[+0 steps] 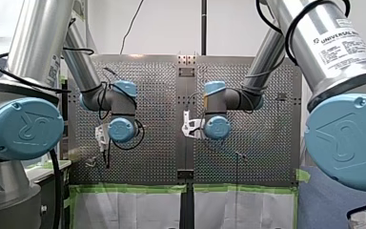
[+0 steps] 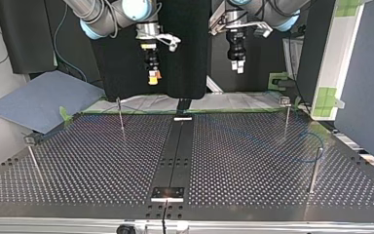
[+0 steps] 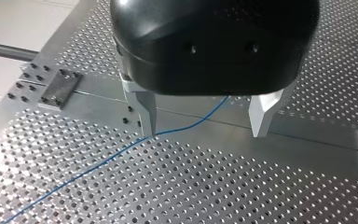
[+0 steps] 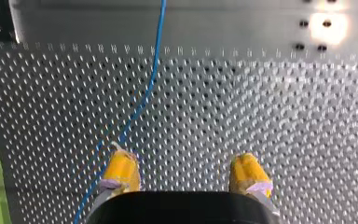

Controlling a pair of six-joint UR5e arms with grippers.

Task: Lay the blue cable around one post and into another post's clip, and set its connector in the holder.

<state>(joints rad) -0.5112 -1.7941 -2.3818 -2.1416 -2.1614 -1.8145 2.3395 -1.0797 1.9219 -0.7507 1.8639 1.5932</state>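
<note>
A thin blue cable (image 3: 98,163) lies loose on the perforated table. In the left wrist view it runs under my left gripper (image 3: 204,123), close by one metal finger (image 3: 145,109); the fingers stand wide apart with nothing between them. In the right wrist view the cable (image 4: 144,93) runs ahead of and past one yellow pad (image 4: 120,170) of my right gripper (image 4: 184,172), which is open and empty. In the top view both grippers, right (image 2: 152,75) and left (image 2: 237,66), hang high above the table's far edge. A loop of the cable (image 2: 311,134) lies near the posts at that view's right.
Thin upright posts stand on the table (image 2: 120,114), (image 2: 32,158), (image 2: 286,117), (image 2: 315,168). A dark centre strip (image 2: 177,146) carries a small plate (image 2: 167,193) at its near end and another (image 2: 182,118) at its far end. Green tape edges the far side.
</note>
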